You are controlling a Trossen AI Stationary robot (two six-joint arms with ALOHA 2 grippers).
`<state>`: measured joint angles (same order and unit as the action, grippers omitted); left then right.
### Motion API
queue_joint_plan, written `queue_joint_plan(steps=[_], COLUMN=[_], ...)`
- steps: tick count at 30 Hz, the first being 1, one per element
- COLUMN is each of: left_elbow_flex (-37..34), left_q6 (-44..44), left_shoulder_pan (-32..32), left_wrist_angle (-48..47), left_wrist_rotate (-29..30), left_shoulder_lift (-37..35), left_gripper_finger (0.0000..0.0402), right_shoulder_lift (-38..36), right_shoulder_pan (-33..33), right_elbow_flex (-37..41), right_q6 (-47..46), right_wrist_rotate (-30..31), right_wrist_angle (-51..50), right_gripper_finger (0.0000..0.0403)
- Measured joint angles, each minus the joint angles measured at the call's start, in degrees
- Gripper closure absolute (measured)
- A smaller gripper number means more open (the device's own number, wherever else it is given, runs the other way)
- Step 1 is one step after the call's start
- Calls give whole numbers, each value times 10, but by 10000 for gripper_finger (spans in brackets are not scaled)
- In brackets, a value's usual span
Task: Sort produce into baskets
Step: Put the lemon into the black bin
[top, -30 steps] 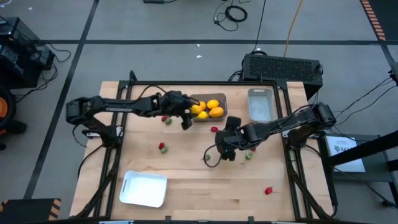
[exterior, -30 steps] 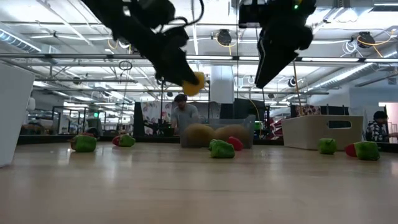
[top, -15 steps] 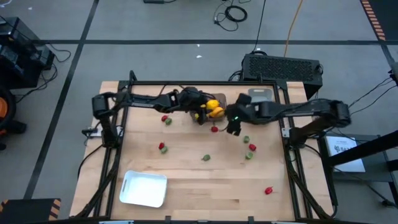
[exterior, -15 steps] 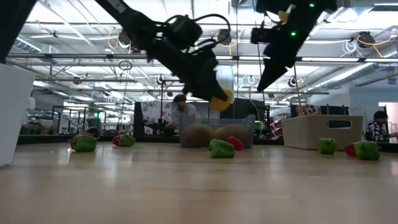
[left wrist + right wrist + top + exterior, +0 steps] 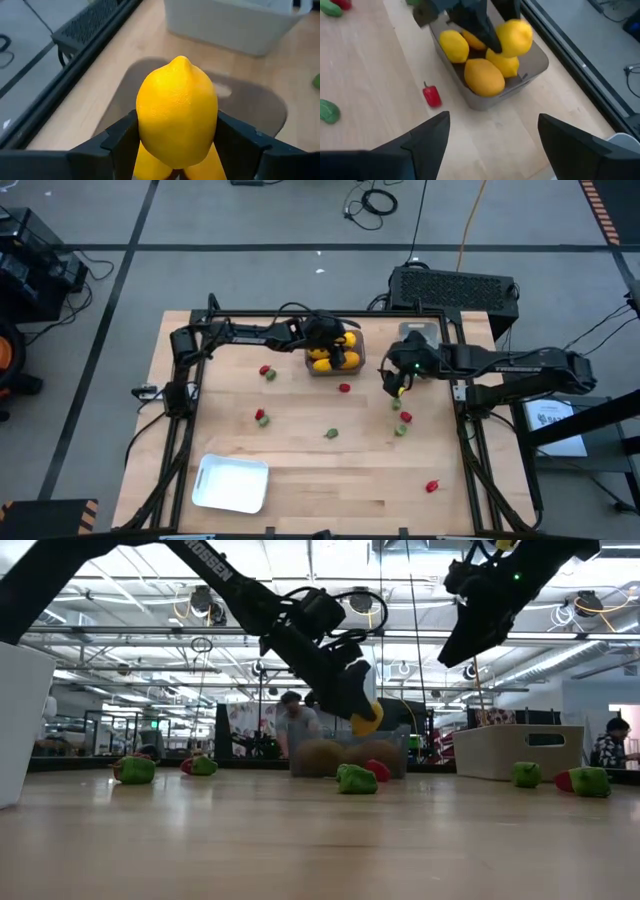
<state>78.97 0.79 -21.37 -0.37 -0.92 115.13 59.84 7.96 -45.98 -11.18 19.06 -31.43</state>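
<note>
Now carried over the dark grey bin at the table's far middle, yellow lemon clamped in left gripper; right gripper spread empty, just right.

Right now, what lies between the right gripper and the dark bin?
A small red piece, close by the bin; the right wrist view shows it.

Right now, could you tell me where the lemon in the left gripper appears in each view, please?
High view: lemon above the dark grey bin, top centre.
Low view: lemon hanging mid-frame above the bin.
Left wrist view: lemon centre, between the fingers.
Right wrist view: lemon over the bin.
Shared landmark: the bin.
</note>
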Motion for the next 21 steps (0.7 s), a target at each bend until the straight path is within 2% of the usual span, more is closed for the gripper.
queue_joint_plan(steps=[7,10,16,21], left_elbow_flex=[0,11,57,73], left_q6=[2,13,18,29], left_shoulder_pan=[0,0,0,1], left_wrist_angle=[-34,-78,-181,-224], left_wrist_rotate=[32,33,49,49], left_shoulder_lift=[0,-5,-5,-13], left_gripper_finger=[132,120,114,114], right_shoulder_lift=[1,4,7,7], right_shoulder_pan=[-2,-2,-2,-2], right_elbow_flex=[0,1,1,1], right_q6=[-2,-2,-2,-2], right_wrist_rotate=[1,0,1,1], right_wrist_angle=[4,4,11,14], right_gripper_finger=[110,110,110,110])
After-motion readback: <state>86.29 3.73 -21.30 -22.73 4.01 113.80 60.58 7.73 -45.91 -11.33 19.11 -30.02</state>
